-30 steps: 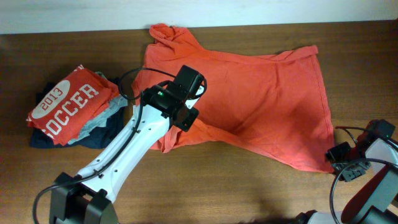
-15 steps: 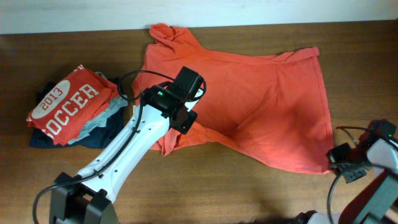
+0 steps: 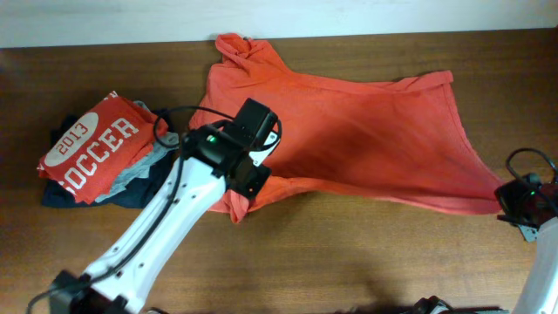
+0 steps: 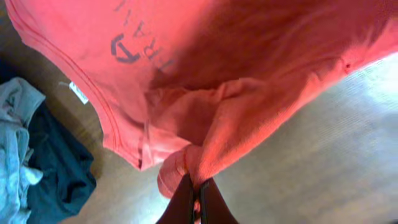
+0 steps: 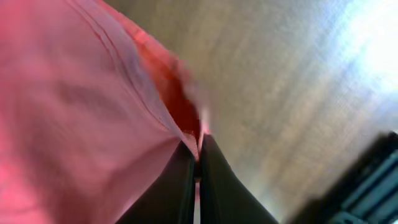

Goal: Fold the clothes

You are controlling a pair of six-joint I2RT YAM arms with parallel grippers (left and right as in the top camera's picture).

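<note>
Where the tabletop (image 3: 349,270) starts at the left, a red shirt printed "2013 SOCCER" (image 3: 91,144) lies on a folded grey garment (image 4: 15,124) and a navy garment (image 4: 56,174), close to the work but not part of it.

Next along, the left gripper (image 4: 194,186) has its fingers pressed to a slit on a bunched roll of the orange-red T-shirt (image 3: 366,131), at the near-left edge of the cloth. The overhead view hides the fingertips under the wrist, so that pinch shows only in the wrist camera. From there the T-shirt spreads toward the far side and to the right. Its long axis runs across the table, and one part is rumpled up at the far edge.

At the far right, the right gripper (image 5: 198,155) is closed on the very edge of the hem (image 5: 168,118), with a thin sliver of cloth between its fingers. The near edge looks fairly taut between the two grips.

So the shirt lies between the arms, each holding the end nearer to it. Any fold will likely turn on carrying that near edge over toward the far one.

The chest print cannot be seen from above. Some dark lettering (image 4: 134,50) shows in the left wrist view, cut off by the frame and unreadable. The right wrist view is blurred, so I cannot tell how much hem is caught.
</note>
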